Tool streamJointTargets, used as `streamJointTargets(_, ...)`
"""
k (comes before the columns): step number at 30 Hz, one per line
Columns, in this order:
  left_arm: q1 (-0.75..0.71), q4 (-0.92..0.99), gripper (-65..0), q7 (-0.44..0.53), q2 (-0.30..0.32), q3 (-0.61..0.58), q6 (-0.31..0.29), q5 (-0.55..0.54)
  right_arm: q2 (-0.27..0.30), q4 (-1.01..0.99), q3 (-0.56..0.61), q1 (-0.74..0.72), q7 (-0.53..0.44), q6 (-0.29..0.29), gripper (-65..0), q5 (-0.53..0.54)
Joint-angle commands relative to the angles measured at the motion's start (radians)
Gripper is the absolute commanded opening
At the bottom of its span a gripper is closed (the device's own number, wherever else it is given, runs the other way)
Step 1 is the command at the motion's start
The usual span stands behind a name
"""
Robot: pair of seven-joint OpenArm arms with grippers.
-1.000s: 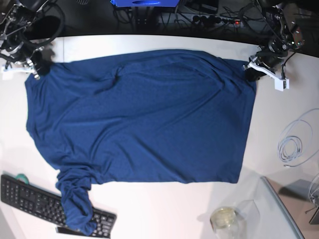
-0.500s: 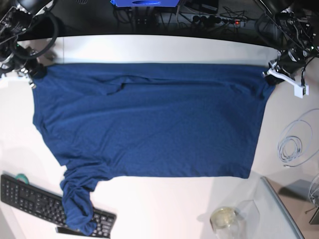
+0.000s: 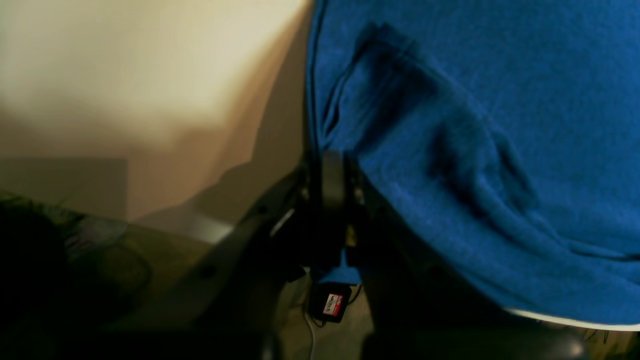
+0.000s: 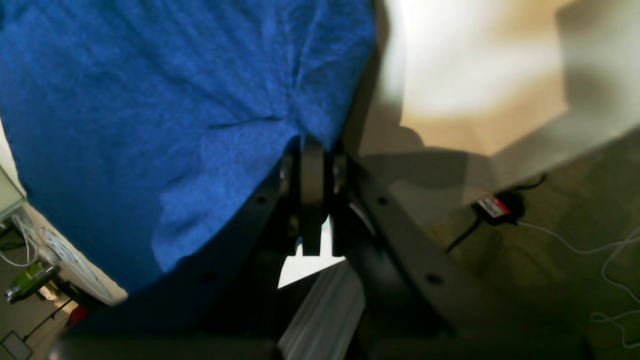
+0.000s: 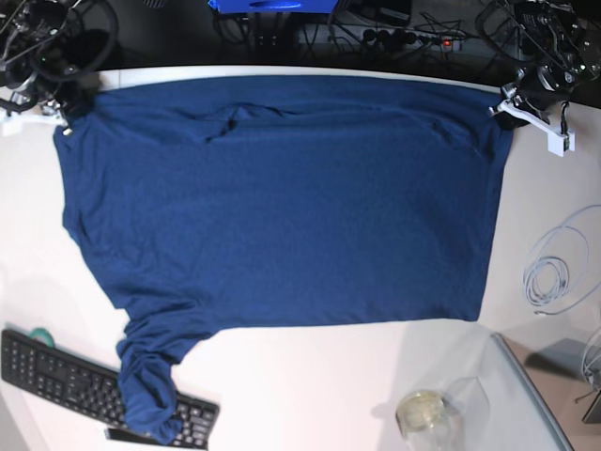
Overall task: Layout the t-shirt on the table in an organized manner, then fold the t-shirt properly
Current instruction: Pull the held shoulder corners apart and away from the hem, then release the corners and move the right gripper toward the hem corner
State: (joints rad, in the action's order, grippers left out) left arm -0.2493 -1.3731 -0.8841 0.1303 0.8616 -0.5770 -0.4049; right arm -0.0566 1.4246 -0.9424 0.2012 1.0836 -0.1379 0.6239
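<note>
I see one t-shirt (image 5: 282, 207) spread across the table (image 5: 310, 395), its upper edge stretched along the table's far edge between my two arms. The right gripper (image 4: 312, 145) is pressed together on one far corner of the cloth, by the table's far left corner in the base view; the left gripper (image 3: 332, 160) is pinching the other far corner, by the far right corner. One sleeve hangs bunched toward the near left corner and lies over one black keyboard (image 5: 66, 381). On the table's right edge I count one coil of white cable (image 5: 554, 272). Near the near right corner stands one clear jar (image 5: 423, 413), beside a grey stand (image 5: 535, 395).
</note>
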Motion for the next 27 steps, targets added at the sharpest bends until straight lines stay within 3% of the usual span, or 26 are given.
streamJointTargets(1, 0.000, -0.015, -65.0, 0.013, 0.013, 0.005, -0.005, -0.013, 0.011, 0.015, -0.005, -0.003, -0.013, 0.002, -64.7, 0.015)
streamJointTargets(12, -0.026, 0.073, -65.0, 0.139, 0.015, 0.000, -0.005, -0.013, 0.008, 0.015, -0.008, 0.033, -0.018, 0.002, -64.7, 0.017)
streamJointTargets(22, -0.025, 0.070, -65.0, 0.139, 0.015, 0.000, -0.005, -0.013, -0.021, 0.018, -0.010, 0.051, -0.020, 0.002, -63.9, 0.017)
streamJointTargets(24, -0.025, 0.070, -65.0, 0.139, 0.015, 0.000, -0.005, -0.013, -0.021, 0.020, -0.010, 0.051, -0.021, 0.002, -60.0, 0.020)
streamJointTargets(27, -0.025, 0.068, -65.0, 0.135, 0.015, -0.002, -0.005, -0.013, -0.030, 0.025, -0.014, 0.051, -0.023, 0.002, -44.6, 0.020)
